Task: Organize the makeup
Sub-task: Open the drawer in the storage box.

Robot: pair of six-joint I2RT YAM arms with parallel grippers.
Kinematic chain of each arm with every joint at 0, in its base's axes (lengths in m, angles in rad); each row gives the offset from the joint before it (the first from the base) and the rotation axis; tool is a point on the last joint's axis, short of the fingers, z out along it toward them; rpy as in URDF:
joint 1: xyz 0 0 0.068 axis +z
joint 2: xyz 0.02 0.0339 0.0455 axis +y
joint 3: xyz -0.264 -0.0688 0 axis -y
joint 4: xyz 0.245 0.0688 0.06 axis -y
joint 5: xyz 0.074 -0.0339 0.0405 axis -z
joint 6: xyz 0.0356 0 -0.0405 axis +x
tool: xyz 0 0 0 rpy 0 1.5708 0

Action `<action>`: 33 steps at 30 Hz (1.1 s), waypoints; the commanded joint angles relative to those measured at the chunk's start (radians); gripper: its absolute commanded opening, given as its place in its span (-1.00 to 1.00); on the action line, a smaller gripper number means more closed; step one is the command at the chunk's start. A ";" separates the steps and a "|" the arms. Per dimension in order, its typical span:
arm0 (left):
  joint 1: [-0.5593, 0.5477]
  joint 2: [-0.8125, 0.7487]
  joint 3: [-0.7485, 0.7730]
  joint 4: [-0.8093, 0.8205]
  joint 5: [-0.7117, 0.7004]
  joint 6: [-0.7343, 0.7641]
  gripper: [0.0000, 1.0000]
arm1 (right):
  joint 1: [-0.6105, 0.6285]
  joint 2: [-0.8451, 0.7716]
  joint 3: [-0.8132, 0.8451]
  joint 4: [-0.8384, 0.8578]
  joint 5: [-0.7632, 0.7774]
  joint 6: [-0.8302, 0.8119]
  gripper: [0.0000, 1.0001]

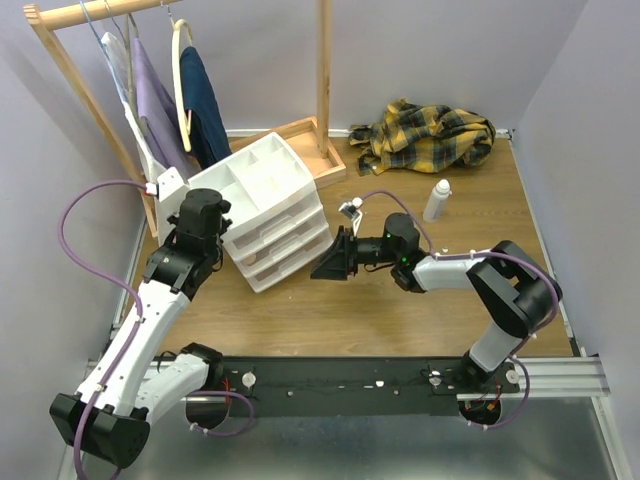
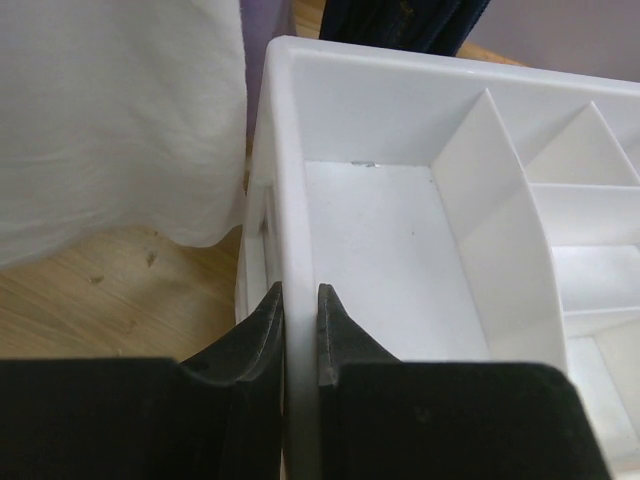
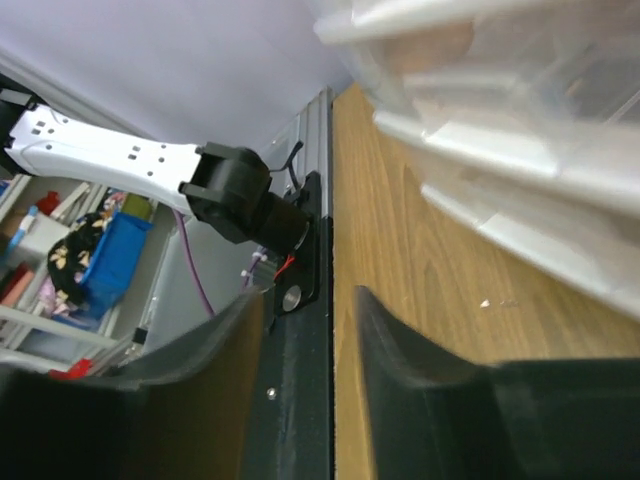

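Of the makeup, only one small white capped bottle (image 1: 437,200) shows, standing upright on the wooden table right of centre. My left gripper (image 1: 200,222) (image 2: 298,292) is shut on the left rim wall of the white drawer unit (image 1: 262,190), one finger outside and one inside the top tray (image 2: 380,250), whose compartments look bare. My right gripper (image 1: 333,263) (image 3: 308,300) hovers low just off the drawers' front right corner. It points left across the table, open, with nothing between its fingers. The translucent drawer fronts (image 3: 520,130) blur past at its upper right.
A yellow plaid cloth (image 1: 430,135) lies crumpled at the back right. A wooden clothes rack (image 1: 322,70) with hanging garments (image 1: 200,105) stands behind the drawer unit, and white fabric (image 2: 110,120) hangs close to its left side. The black rail (image 3: 310,300) runs along the table's near edge.
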 commanded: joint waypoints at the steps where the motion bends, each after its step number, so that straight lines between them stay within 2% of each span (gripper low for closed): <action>1: -0.001 -0.005 0.040 0.048 0.040 -0.195 -1.00 | 0.062 0.065 0.044 -0.083 -0.006 -0.057 0.21; 6: -0.001 -0.018 0.138 0.009 0.063 -0.275 -1.00 | 0.073 0.096 0.053 -0.060 0.045 -0.023 0.77; 10: -0.001 -0.030 0.184 -0.022 0.090 -0.304 -1.00 | 0.073 0.092 0.056 -0.011 0.070 0.000 1.00; 15: -0.001 -0.064 0.218 -0.054 0.089 -0.323 -1.00 | 0.073 0.082 0.100 -0.007 0.086 0.028 0.99; 24: -0.001 -0.102 0.216 -0.088 0.095 -0.367 -1.00 | 0.073 0.070 0.119 -0.045 0.215 0.100 0.99; 28: -0.001 -0.116 0.193 -0.082 0.101 -0.413 -1.00 | 0.067 0.059 0.136 -0.120 0.324 0.133 1.00; 33: -0.001 -0.122 0.159 -0.070 0.121 -0.472 -1.00 | 0.052 0.049 0.117 -0.021 0.341 0.172 1.00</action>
